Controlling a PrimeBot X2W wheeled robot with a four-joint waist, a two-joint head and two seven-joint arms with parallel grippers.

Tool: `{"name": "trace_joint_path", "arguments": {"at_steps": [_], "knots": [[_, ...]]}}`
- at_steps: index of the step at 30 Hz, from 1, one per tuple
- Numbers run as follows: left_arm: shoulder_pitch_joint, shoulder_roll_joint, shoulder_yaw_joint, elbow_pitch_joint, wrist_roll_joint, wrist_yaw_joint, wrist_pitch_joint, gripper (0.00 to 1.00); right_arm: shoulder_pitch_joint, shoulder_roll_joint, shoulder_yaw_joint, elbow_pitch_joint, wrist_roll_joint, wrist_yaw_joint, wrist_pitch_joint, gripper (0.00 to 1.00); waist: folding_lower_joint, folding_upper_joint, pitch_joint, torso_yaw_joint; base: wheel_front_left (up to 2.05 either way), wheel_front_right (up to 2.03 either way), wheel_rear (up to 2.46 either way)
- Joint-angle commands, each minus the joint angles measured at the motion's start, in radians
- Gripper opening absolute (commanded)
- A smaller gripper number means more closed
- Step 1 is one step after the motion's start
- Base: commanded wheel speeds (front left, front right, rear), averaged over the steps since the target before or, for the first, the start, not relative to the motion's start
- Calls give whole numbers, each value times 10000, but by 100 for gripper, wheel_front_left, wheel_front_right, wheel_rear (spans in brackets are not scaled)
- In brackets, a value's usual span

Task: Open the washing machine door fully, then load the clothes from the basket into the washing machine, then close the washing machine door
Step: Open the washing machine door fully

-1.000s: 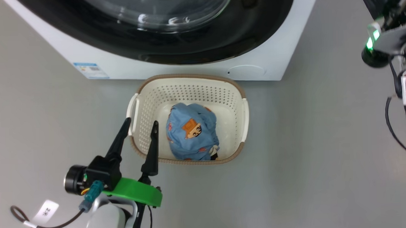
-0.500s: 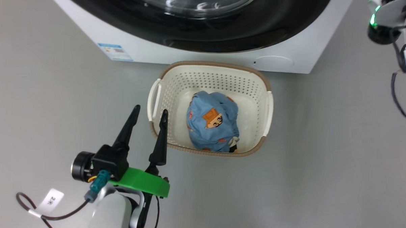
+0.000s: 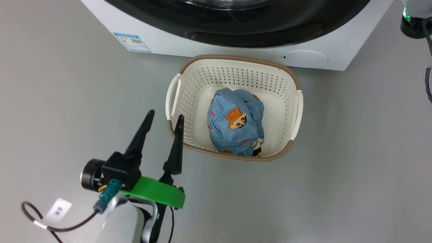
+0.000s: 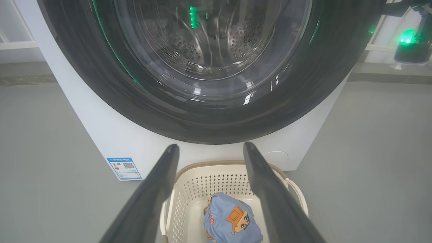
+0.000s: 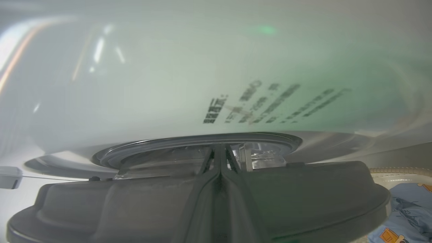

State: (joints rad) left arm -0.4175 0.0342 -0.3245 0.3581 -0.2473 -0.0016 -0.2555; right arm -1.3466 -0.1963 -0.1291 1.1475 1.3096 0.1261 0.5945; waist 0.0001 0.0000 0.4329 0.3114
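The basket (image 3: pixel 235 58) stood on the grey floor (image 3: pixel 347 174) just near of the washer (image 3: pixel 339 58), with its far rim under the door (image 3: pixel 270 31), which looked flush with the front. Whether the rim touched the washer could not be told. The clothes (image 3: pixel 236 126) lay bundled mid-basket, with bare bottom on either side. Open floor spread left, right and near of the basket. The left gripper (image 3: pixel 165 114) hovered wide and empty at the basket's near-left corner, one finger over the rim and the other left of it. The right gripper (image 5: pixel 220 150), fingers pressed together on nothing, pointed across the door's dark rim. Since a second earlier the head view had swung, so washer and basket sat further right in it. Basket and clothes kept their places by the washer.
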Motion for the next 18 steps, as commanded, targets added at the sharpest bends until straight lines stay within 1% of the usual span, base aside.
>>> {"name": "trace_joint_path", "arguments": {"at_steps": [1, 7, 18], "knots": [[-251, 162, 249, -169, -60, 92, -63, 100, -293, 253, 139, -218, -66, 46, 206, 0, 0, 0, 23, -12, 0, 0, 0], [-303, 161, 227, -160, -122, 169, -63, 100, -192, 255, 248, -262, -55, 46, 621, 0, 0, 0, 59, -93, 0, 0, 0], [-343, 161, 208, -162, -124, 279, -63, 100, 354, 280, 372, -872, 210, 46, 1797, 0, 0, 0, 57, -301, 0, 0, 0]]}}
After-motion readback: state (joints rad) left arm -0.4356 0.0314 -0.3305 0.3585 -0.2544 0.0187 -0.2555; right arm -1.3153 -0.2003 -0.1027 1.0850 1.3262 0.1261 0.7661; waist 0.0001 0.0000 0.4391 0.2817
